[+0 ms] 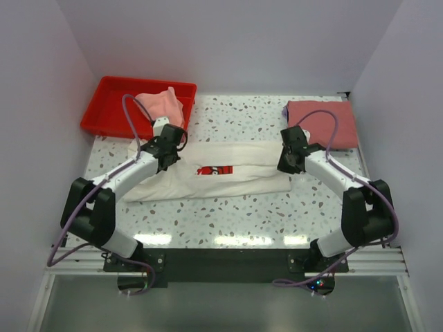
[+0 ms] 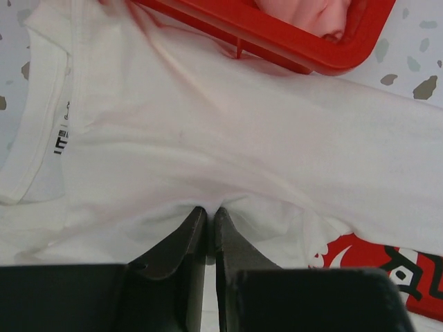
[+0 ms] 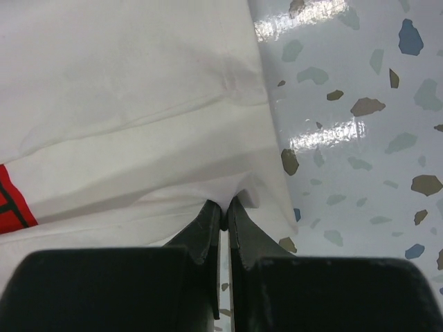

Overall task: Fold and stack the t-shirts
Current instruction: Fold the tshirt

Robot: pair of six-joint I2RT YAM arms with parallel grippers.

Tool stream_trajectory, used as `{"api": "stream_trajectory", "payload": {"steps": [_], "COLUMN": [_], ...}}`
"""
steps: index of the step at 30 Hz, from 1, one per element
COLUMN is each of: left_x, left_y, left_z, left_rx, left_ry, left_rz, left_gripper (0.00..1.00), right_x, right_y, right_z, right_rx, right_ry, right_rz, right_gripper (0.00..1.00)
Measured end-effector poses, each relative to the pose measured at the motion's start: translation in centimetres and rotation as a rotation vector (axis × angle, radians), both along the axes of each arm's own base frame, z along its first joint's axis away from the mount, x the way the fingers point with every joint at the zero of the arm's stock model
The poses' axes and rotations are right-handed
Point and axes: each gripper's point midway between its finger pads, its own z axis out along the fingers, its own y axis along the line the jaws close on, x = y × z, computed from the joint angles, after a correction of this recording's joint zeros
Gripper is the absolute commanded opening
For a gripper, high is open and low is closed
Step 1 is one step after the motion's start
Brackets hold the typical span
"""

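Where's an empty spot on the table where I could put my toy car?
Two bare patches: the near strip between the white t-shirt and the arm bases, and the far middle between the red tray and the dusty-red t-shirt. The centre is crowded: that white shirt spreads right across it.

Bright, even overhead light; glare streaks on the glossy table (image 3: 360, 180); white t-shirt (image 2: 208, 138) nearly overexposed.

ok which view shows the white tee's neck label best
Left wrist: the neck label is close up, its dark print visible. Top external shows the white tee spread out, but the label can't be made out. Right wrist shows only the tee's other end, no label.
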Motion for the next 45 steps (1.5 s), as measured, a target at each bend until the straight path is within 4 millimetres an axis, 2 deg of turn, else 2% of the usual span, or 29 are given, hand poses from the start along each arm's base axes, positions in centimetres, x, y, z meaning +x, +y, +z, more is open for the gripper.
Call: {"api": "stream_trajectory", "payload": {"steps": [1,4,5,7,8,10,16,19,22,25,28,32,37,40,41,45], "left_x": [0.4,1.7,2.1,2.8,3.1,3.2,2.7,1.5,-1.2,-3.9,-6.3,-8.3,-8.4,-8.2,-8.0,-7.6], "left_y": [0.2,0.6,0.7,0.7,0.7,0.6,0.3,0.0,-0.1,0.3,1.1,1.8,1.8,2.0,2.1,3.3], "left_z": [-0.4,-1.7,-2.0,-2.6,-2.7,-2.8,-1.2,0.5,1.2,0.3,-1.6,-3.9,-5.4,-6.2,-6.3,-6.9], "left_rx": [0.000,0.010,0.012,0.015,0.016,0.017,-0.027,-0.094,-0.173,-0.218,-0.228,-0.217,-0.210,-0.197,-0.191,-0.164], "left_ry": [0.005,0.032,0.041,0.054,0.057,0.059,0.029,-0.016,-0.043,-0.032,0.005,0.070,0.102,0.112,0.110,0.104], "left_rz": [0.000,-0.002,-0.002,-0.002,-0.005,-0.013,-0.008,-0.011,-0.013,-0.007,0.023,0.059,0.072,0.086,0.092,0.135], "left_gripper": [0.16,0.40,0.62,0.79,0.92,1.00,1.00,1.00,1.00,1.00,1.00,1.00,0.99,0.92,0.85,0.71], "right_x": [0.2,1.0,1.3,2.2,2.6,3.1,3.5,3.3,2.4,1.6,0.8,-0.4,-0.7,-0.7,-0.7,-0.9], "right_y": [-0.1,-0.2,-0.3,-0.4,-0.4,-0.5,-0.8,-0.1,1.3,2.9,4.4,5.7,5.9,5.9,5.8,5.6], "right_z": [-0.3,-1.4,-1.7,-2.3,-2.4,-2.5,-0.6,1.2,2.2,1.8,0.5,-1.2,-1.4,-1.4,-1.3,-0.8], "right_rx": [-0.006,-0.022,-0.030,-0.045,-0.051,-0.064,-0.068,-0.019,0.065,0.128,0.169,0.199,0.204,0.199,0.197,0.192], "right_ry": [0.008,0.036,0.045,0.061,0.064,0.070,0.029,-0.027,-0.071,-0.072,-0.037,0.013,0.023,0.021,0.021,0.012], "right_rz": [-0.004,-0.018,-0.022,-0.035,-0.038,-0.035,-0.044,-0.012,0.064,0.152,0.223,0.278,0.295,0.299,0.299,0.298], "right_gripper": [0.04,0.23,0.43,0.64,0.97,0.99,0.99,0.99,0.99,0.99,0.99,0.99,0.99,0.99,0.99,0.99]}}
